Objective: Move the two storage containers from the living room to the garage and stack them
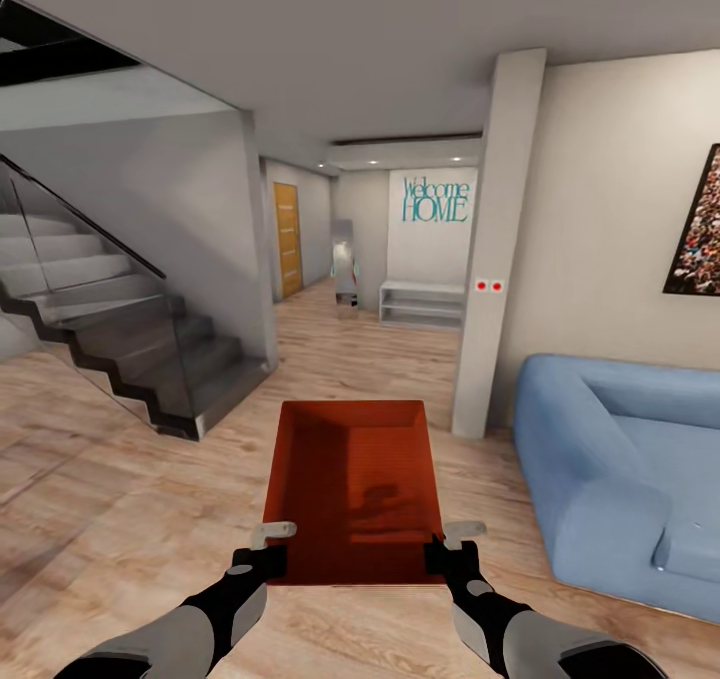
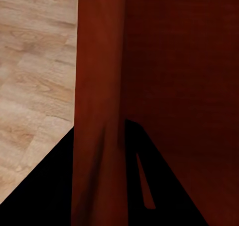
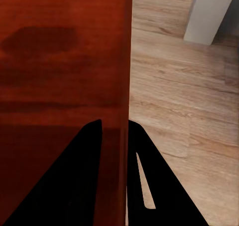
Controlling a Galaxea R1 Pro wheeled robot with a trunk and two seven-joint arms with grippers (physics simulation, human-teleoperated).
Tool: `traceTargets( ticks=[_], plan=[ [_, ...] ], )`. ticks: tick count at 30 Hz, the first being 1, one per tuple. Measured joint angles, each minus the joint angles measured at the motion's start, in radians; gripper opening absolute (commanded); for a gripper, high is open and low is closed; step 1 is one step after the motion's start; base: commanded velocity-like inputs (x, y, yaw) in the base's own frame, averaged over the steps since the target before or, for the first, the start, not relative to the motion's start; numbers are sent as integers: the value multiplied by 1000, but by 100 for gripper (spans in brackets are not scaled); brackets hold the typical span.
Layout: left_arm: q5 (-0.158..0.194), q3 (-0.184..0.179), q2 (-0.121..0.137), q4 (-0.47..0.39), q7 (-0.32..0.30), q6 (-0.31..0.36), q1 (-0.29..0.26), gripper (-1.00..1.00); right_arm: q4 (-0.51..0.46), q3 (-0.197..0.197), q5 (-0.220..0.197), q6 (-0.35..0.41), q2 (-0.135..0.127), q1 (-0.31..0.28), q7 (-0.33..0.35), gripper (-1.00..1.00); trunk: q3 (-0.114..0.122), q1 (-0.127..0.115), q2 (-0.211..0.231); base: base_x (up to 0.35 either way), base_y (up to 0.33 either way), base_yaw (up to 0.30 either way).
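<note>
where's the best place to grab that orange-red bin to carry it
By its two long side walls near the end closest to the robot, one gripper per wall, each coming from its own side. The storage container is lidless with thin upright walls, so the left gripper and right gripper each straddle a wall.

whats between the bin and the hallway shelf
In the head view, only bare wood floor runs from the bin to the white shelf; the pillar stands just right of that stretch.
</note>
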Motion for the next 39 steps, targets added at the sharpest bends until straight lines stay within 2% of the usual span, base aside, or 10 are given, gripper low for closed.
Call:
traceTargets(
  ticks=[39],
  plan=[
    [-1,0,0,0,1,0,0,-100,0,2,-2,0,0,0,0,-100,0,0,0,322,0,0]
  ],
)
